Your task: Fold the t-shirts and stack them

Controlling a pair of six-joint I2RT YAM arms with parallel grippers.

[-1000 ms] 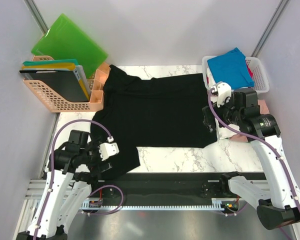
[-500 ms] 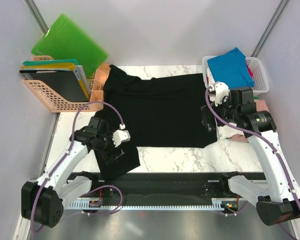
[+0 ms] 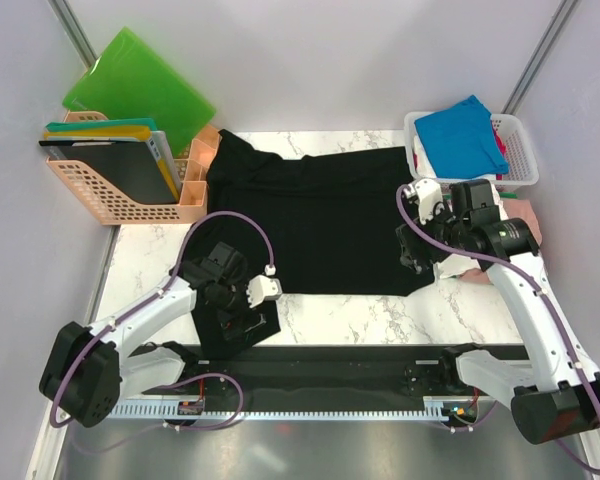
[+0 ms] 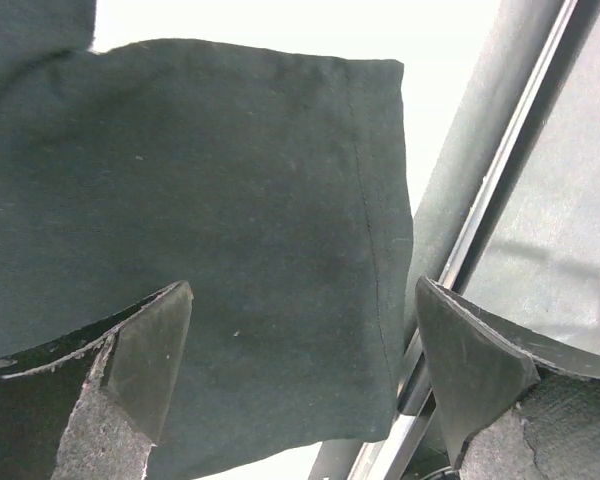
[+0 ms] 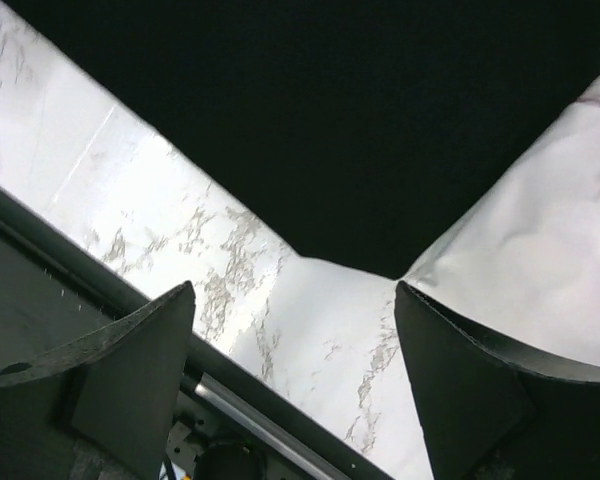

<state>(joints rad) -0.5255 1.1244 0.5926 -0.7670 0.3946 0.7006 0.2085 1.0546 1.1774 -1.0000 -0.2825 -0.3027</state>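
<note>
Black t-shirt flat on table; left claw, right claw spread above.

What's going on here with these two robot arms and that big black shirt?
Two robot arms are working on a black t-shirt spread flat on the marble table. The left arm's fingers are open above its near-left sleeve, and the right arm's fingers are open over its near-right corner. Neither holds the cloth, so no fold is made yet. A blue t-shirt lies in a white basket at the far right.
</note>
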